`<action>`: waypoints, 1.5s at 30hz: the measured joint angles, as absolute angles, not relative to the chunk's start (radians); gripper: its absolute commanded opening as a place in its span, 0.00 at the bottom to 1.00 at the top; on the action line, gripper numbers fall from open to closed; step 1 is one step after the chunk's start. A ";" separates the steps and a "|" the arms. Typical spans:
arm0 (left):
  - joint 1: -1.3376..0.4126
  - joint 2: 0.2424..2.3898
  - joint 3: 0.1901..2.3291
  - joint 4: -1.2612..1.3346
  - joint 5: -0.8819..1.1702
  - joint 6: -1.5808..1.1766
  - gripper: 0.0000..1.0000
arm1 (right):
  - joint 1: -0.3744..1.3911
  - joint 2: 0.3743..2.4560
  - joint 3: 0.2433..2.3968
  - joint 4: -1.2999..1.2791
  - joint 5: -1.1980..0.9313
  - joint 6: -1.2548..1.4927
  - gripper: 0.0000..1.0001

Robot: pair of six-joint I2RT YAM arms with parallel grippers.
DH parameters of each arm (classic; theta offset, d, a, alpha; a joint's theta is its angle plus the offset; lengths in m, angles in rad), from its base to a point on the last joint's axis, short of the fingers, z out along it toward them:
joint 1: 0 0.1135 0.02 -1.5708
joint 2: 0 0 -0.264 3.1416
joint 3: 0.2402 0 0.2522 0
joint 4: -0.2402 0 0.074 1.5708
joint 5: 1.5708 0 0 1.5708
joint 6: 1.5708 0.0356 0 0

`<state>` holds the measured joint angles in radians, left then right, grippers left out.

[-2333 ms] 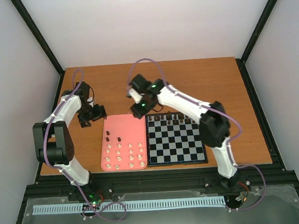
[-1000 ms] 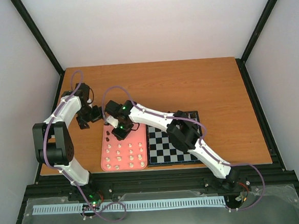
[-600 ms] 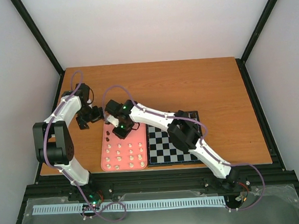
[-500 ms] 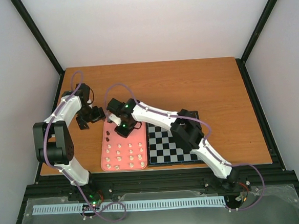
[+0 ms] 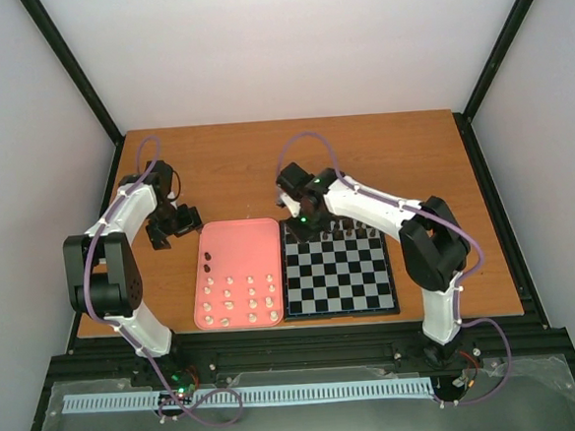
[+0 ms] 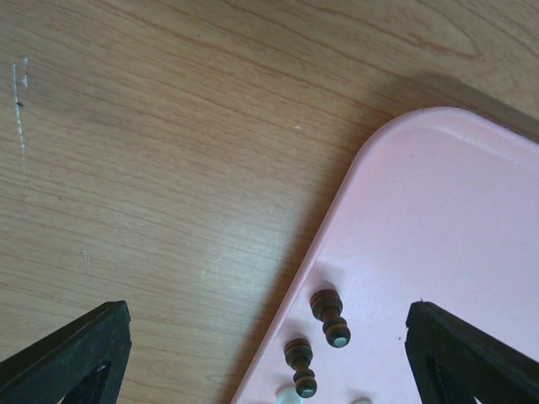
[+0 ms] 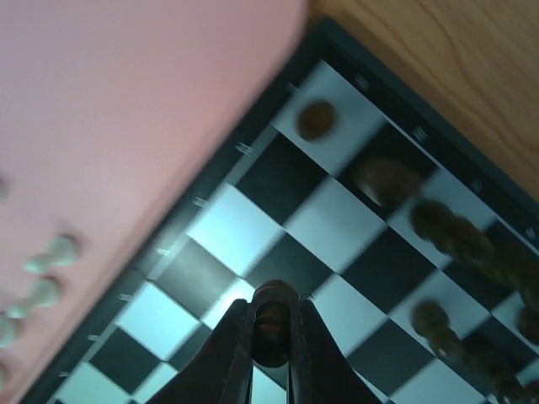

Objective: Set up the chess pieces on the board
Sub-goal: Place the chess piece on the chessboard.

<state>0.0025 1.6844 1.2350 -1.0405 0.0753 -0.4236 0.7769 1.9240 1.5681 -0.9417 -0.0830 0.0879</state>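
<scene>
Gripping 1 dark chess piece [image 7: 274, 295] between narrow, pinched fingers, the right gripper [image 7: 271, 332] hangs over the board [image 5: 338, 281] at its 11 o'clock corner. Other dark pieces [image 5: 343, 229] line the board's 12 o'clock edge. Just beside the board at 9 o'clock lies the pink tray [image 5: 245, 236], holding cream pieces [image 5: 239, 298] in rows and 2 dark pieces [image 6: 328, 313] near its 9 o'clock rim. The left gripper [image 5: 175, 225], jaws wide and empty, hovers over the table [image 5: 412, 157] at the tray's 10 o'clock.

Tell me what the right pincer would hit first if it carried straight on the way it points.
Probably the board, on a bare square near the pink tray; the dark chess piece the right pincer grips would touch first. Depth is unclear.
</scene>
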 measured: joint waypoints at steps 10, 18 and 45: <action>0.002 1.698 1.235 -1.040 0.078 -0.424 1.00 | 0.699 1.916 1.469 -0.904 -0.056 0.092 0.03; 0.002 1.698 1.235 -1.040 0.078 -0.423 1.00 | 0.687 1.918 1.463 -0.882 -0.035 0.090 0.03; 0.002 1.713 1.240 -1.041 0.079 -0.423 1.00 | 0.675 1.967 1.441 -0.841 -0.011 0.083 0.06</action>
